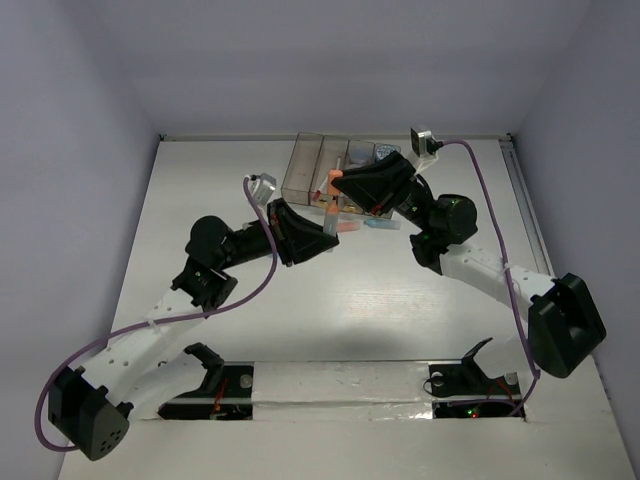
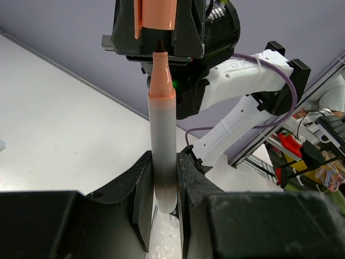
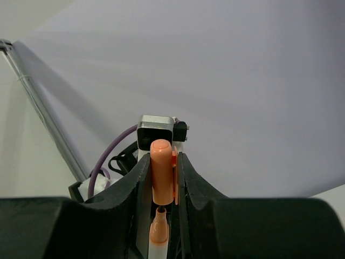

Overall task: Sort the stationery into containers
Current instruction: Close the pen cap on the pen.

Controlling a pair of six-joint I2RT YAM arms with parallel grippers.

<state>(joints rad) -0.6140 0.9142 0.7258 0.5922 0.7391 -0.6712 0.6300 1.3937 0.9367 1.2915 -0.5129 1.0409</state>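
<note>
Slim frosted-white plastic marker barrel (image 2: 163,129) with a tapered matte orange collar, clamped upright in the left gripper (image 2: 163,183), black fingers shut tight on it. Glossy round-ended orange cap (image 3: 160,167) pinched in the narrowly parted right gripper (image 3: 161,186), mouth at the dark nib. Both held above the white table (image 1: 380,300), near the translucent grey-brown rectangular bins (image 1: 308,165).

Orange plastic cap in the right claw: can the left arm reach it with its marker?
Probably yes: the white-barrelled, orange-tipped marker in the left claw points at the orange plastic cap, almost touching, nothing between.
</note>
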